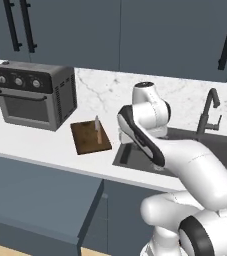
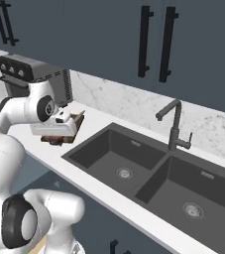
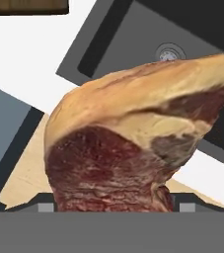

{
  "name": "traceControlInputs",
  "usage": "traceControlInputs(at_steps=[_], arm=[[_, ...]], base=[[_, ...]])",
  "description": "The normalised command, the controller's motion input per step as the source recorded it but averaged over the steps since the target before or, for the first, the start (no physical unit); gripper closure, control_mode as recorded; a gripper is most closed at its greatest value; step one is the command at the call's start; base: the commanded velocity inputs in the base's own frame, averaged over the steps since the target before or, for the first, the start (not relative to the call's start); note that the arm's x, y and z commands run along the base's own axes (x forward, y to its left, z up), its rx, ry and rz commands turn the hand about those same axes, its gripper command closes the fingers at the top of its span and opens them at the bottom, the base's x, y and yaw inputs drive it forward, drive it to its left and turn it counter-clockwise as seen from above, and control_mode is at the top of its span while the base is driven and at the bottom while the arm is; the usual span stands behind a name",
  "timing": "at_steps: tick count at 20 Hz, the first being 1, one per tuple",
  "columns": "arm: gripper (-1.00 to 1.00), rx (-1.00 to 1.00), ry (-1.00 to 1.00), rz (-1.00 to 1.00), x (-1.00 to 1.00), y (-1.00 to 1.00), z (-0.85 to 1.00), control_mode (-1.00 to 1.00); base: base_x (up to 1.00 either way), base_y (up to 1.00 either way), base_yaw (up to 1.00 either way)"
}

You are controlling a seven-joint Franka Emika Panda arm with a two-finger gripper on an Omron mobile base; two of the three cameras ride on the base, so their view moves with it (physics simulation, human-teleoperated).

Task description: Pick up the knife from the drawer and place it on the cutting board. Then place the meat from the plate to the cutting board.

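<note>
worktop: white marble-look worktop [image 1: 45,145], carrying a boxy grey toaster oven [image 1: 32,94] at the back left and a dark double-basin sink [image 2: 148,173] sunk in to the right.
drawer: wide slate-blue drawer [image 1: 40,200] below the worktop's front edge, pulled open; inside not visible from here.
cutting board: flat rectangular dark brown wooden board [image 1: 90,137] between the toaster oven and the sink's left rim, near the worktop's middle depth.
knife: slim pale-bladed knife with a tan handle [image 1: 98,130] already lying on the board, long axis running front to back, blade toward the back wall, handle toward the front edge.
meat: reddish-brown lump of raw meat with a pale tan fat cap [image 3: 133,143], lifted clear of the worktop, over the sink's left front corner; long axis across the hand view, thin end toward the upper right of that view, thick cut end down at the claw.
claw: dark two-finger claw [image 2: 59,130] spread wide and clamped on the meat's thick end, close beside the board's sink-side edge.
done: knife step judged complete; meat picked up.
left: carrying the meat over to the board and setting it down beside the knife.
</note>
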Motion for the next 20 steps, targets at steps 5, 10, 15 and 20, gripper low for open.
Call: traceControlInputs(at_steps=[5,10,15,20], arm=[[1.0,0.0,0.0,0.25,0.96,0.81,0.11,-1.0],[1.0,0.0,0.0,0.16,1.0,0.67,-0.13,-1.0],[1.0,-0.01,0.0,0.13,1.0,0.58,-0.42,-1.0],[1.0,0.0,0.0,0.02,0.86,0.33,-0.39,-1.0]], base=[[0.0,0.0,0.0],[0.0,0.0,0.0],[0.0,0.0,0.0],[0.0,0.0,0.0]])
